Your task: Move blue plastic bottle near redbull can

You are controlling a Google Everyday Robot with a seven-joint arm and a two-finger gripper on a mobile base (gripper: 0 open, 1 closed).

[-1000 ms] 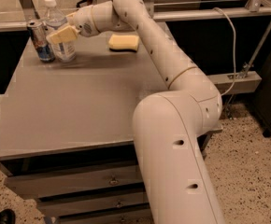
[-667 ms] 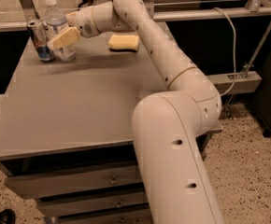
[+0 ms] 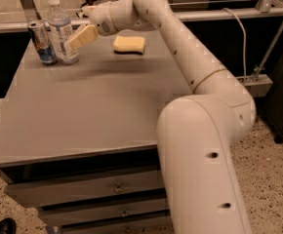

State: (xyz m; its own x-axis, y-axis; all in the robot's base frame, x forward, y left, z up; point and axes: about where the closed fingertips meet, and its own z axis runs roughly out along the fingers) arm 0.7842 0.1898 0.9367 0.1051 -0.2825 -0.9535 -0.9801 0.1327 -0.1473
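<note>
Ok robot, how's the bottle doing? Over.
Tool between blue plastic bottle and yellow sponge. Bottle upright, close beside redbull can. Nothing in the way.

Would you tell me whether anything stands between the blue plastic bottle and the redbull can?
Nothing visible does: the blue plastic bottle stands upright right beside the redbull can. The hand is at the bottle's side away from the can; the yellow sponge lies beyond it.

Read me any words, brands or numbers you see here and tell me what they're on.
Nothing here reads clearly.
Bottle label: has print, too blurred to read.
Can: coloured markings, no legible brand.
Yellow sponge, table: no text seen.
Pincer, right beside the bottle: no markings seen.
</note>
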